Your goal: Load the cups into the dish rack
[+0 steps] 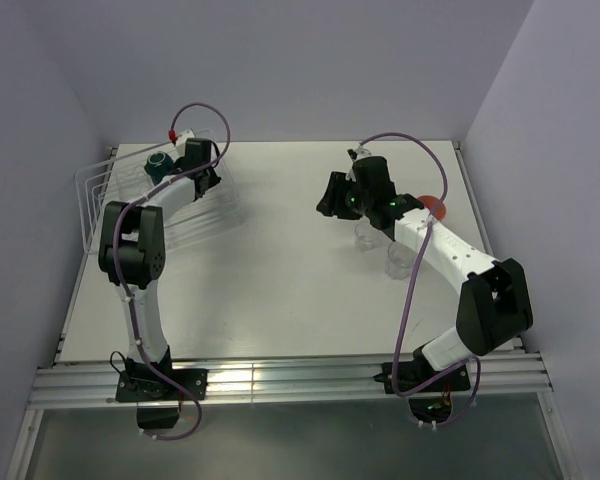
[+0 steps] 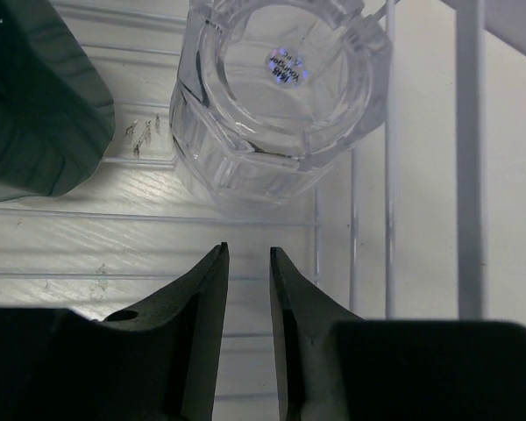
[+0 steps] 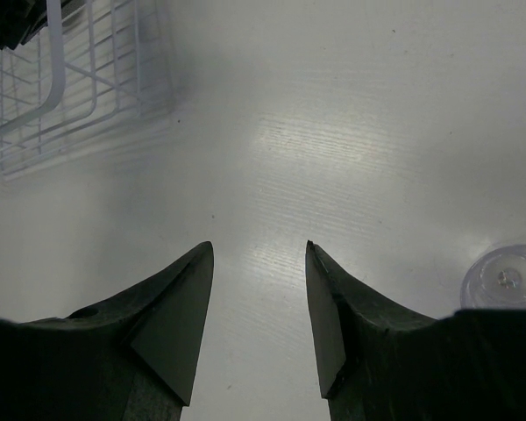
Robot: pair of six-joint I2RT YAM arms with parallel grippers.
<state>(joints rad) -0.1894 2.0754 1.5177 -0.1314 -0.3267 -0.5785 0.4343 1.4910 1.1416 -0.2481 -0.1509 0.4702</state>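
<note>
The dish rack stands at the back left. In it are the dark green mug and one clear tumbler, hidden by my left arm in the top view. The left wrist view shows that tumbler bottom up on the rack wires, with the mug to its left. My left gripper sits just short of the tumbler, jaws slightly apart and empty. My right gripper is open and empty over bare table. Two clear tumblers and the salmon-pink cup stand by the right arm.
In the right wrist view the rack corner is at the top left and one clear tumbler is at the right edge. Walls close the table at the back and both sides.
</note>
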